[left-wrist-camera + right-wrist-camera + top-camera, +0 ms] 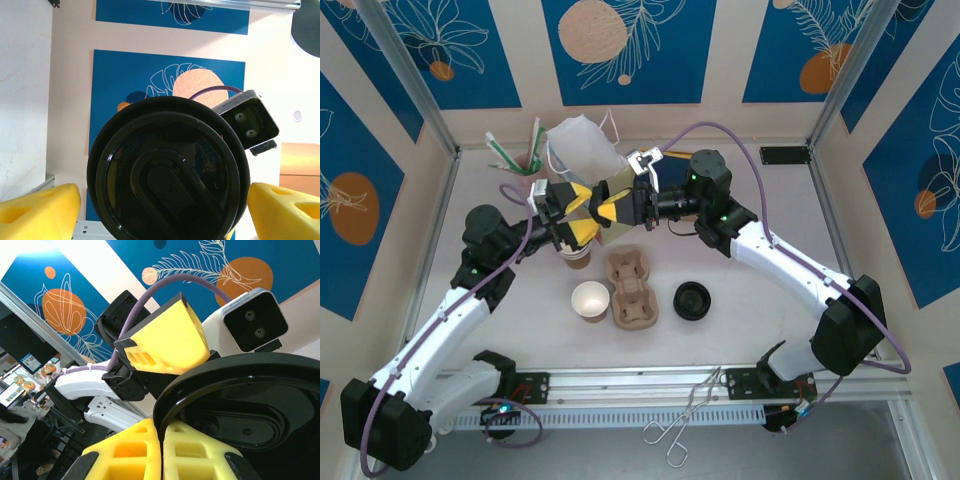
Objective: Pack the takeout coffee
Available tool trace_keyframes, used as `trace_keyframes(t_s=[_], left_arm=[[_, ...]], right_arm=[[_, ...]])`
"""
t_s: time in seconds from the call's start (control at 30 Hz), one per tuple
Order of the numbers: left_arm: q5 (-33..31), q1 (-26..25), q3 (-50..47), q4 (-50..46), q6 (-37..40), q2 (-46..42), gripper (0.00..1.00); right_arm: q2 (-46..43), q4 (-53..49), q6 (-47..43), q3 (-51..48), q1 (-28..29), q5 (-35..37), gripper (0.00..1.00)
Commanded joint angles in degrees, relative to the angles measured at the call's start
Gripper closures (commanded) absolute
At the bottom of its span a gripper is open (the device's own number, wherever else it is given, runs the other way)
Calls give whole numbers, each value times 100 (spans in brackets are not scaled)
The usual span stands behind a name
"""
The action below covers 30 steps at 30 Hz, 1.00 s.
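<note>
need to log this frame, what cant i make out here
Top view: the left gripper covers the top of the brown cup, so lidded or not is unclear.
Left wrist view: the bottom edge cuts off the black lid; whether the yellow fingers touch it is unclear.
Right wrist view: the edges crop that lid.

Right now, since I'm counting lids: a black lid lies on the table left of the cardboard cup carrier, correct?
Not left. The black lid lies on the table right of the cardboard cup carrier, as the top view shows.
</note>
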Motion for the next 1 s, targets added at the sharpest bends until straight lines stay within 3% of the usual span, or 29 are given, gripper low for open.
trace_keyframes(t_s=[0.0, 0.97], left_arm=[[109, -62, 149, 57, 124, -23, 14], [337, -63, 231, 423, -35, 222, 15]], right_arm=[[-67, 114, 50, 17, -57, -37, 94], [-48, 253, 138, -18, -69, -132, 94]])
